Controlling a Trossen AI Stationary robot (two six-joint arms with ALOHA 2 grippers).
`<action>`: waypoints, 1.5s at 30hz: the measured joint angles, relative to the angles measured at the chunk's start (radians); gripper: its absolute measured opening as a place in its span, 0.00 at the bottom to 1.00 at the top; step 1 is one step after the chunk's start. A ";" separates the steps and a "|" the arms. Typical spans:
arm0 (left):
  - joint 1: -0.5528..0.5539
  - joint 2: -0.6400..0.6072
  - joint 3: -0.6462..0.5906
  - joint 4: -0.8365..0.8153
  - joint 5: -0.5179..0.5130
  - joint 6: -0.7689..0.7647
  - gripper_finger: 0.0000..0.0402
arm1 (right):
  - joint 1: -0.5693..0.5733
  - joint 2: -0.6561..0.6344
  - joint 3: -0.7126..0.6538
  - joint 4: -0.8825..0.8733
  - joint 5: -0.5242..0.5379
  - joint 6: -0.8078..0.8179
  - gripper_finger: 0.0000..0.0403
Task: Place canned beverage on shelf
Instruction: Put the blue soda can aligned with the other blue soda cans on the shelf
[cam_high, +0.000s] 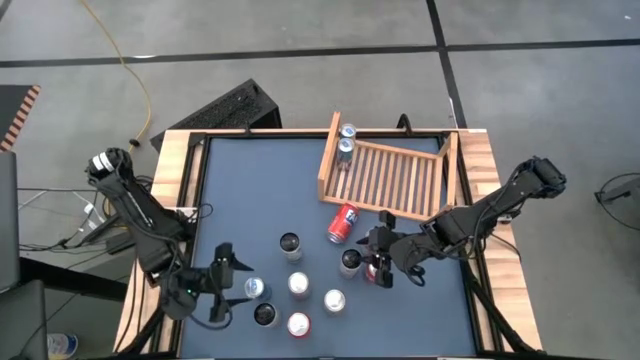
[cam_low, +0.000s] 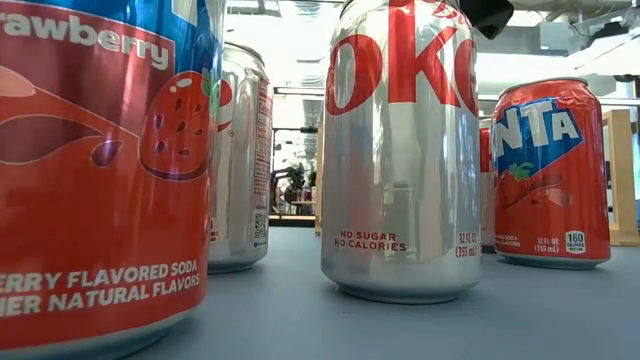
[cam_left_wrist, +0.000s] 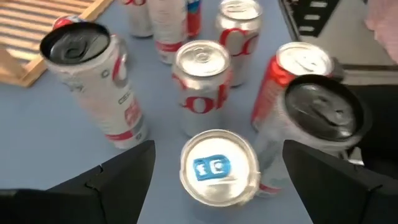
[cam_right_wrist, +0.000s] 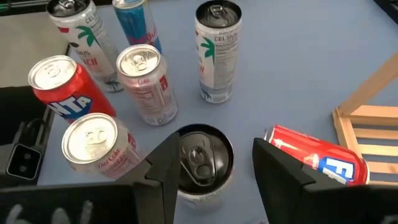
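Black-topped can (cam_right_wrist: 204, 160) upright on surface, long axis vertical, seated between right gripper (cam_right_wrist: 211, 163) fingers, half-spread, contact not confirmed. Shelf (cam_high: 392, 172) just beyond, two cans already at corner. Left gripper (cam_left_wrist: 214, 167) spread wide around blue-tab can (cam_left_wrist: 216, 169), farther from shelf.

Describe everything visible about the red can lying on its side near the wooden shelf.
The tipped red can is a Fanta-type soda can, red with a blue-and-white logo and a silver top rim. It lies on its side on the dark blue table, just in front of the shelf, its top end close to the shelf's front edge; contact cannot be told. In the right wrist view it lies beside the right gripper, apparently not held.
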 joint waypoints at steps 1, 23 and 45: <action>0.000 0.000 -0.018 0.003 -0.006 -0.016 0.85 | 0.000 0.000 0.000 0.000 0.000 0.000 0.45; -0.004 0.000 -0.129 0.254 -0.083 0.044 0.85 | 0.000 0.000 0.000 -0.010 0.000 0.004 0.45; -0.021 0.113 -0.165 0.329 -0.109 0.003 0.80 | -0.014 -0.001 0.000 -0.029 0.002 0.021 0.45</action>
